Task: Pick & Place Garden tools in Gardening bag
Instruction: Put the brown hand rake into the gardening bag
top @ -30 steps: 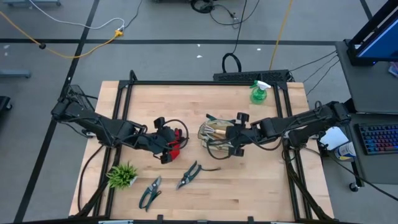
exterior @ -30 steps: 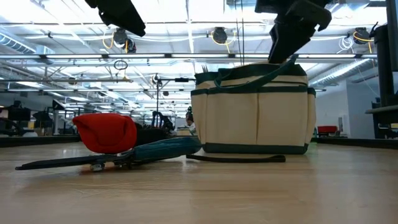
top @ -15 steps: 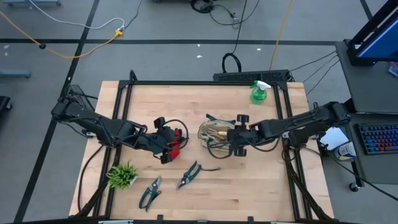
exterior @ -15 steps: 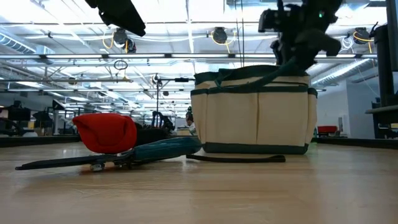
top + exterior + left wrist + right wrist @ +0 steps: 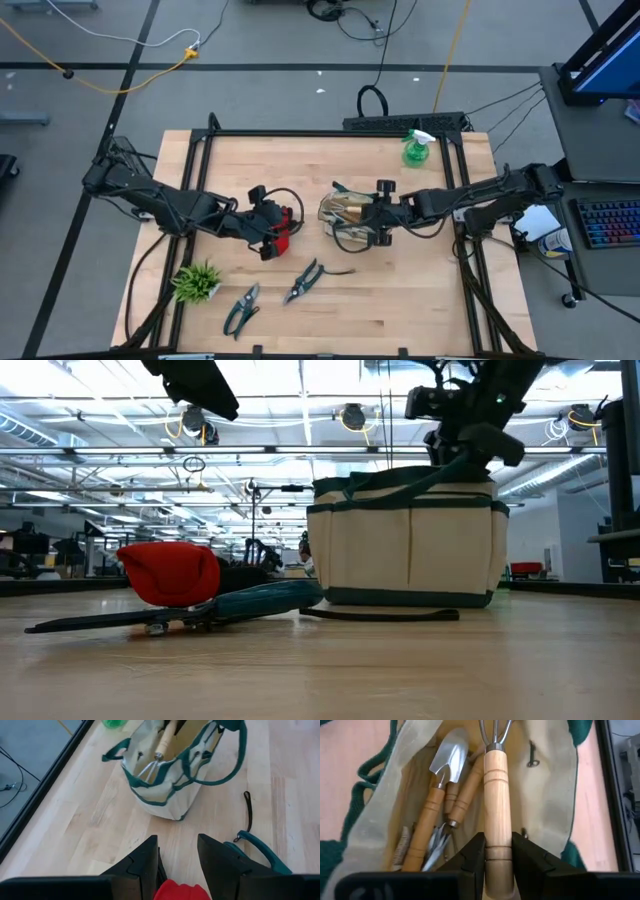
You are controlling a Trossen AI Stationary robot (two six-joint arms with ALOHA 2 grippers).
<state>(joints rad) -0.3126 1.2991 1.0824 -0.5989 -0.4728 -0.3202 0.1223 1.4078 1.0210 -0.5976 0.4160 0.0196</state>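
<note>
Cream gardening bag holds wooden-handled trowel and other tools. Right gripper over bag, clenched on hand rake. Left gripper released above red glove.

Trowel lies in the bag (glove left of it).

Open lab hall; ceiling lights, floor cables.

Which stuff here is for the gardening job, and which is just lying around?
For the job:
- gardening bag
- wooden-handled tool in the right claw
- red glove under the left claw
- two shears
- green spray bottle

Just lying about:
- spiky green plant
</note>
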